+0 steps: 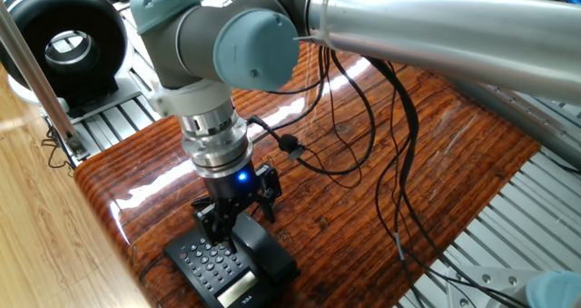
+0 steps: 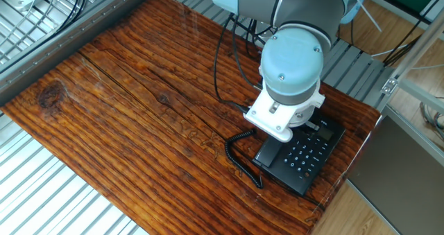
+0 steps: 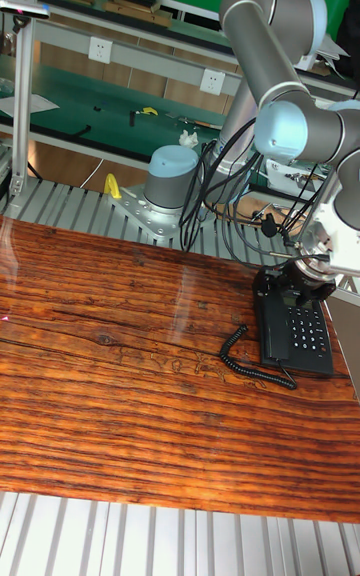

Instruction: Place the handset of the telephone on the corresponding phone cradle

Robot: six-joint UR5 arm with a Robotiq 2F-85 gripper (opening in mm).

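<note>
Handset lying in phone cradle of telephone, claw fingers apart just above.

Gripper: fingertips hidden in other fixed view behind wrist joint; jaw gap unresolvable in tall fixed view, too small.
Handset: upper end masked by gripper in one fixed view; almost wholly covered by wrist in other fixed view.
Phone cradle: concealed beneath handset, hook-switch tab not visible.
Telephone: rear portion occluded by wrist; in one fixed view, front corner cut by bottom edge.
Keypad legends: too small to read.
Coiled cord: handset-side end hidden.
</note>
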